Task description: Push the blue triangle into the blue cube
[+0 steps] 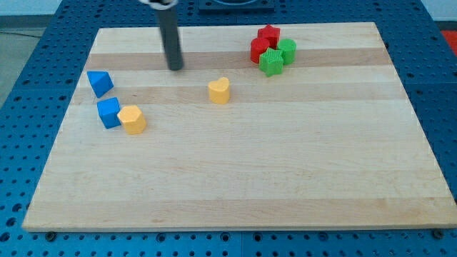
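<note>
The blue triangle (pixel 100 83) lies near the board's left edge. The blue cube (pixel 108 113) sits just below it, a small gap apart. A yellow block (pixel 132 119) touches the cube's right side. My tip (pixel 175 68) rests on the board above and to the right of the blue triangle, roughly a hundred pixels from it, touching no block.
A yellow heart-like block (pixel 220 91) lies right of my tip and lower. Two red blocks (pixel 263 44) and two green blocks (pixel 277 57) cluster at the view's top right. The wooden board (pixel 243 178) sits on a blue perforated table.
</note>
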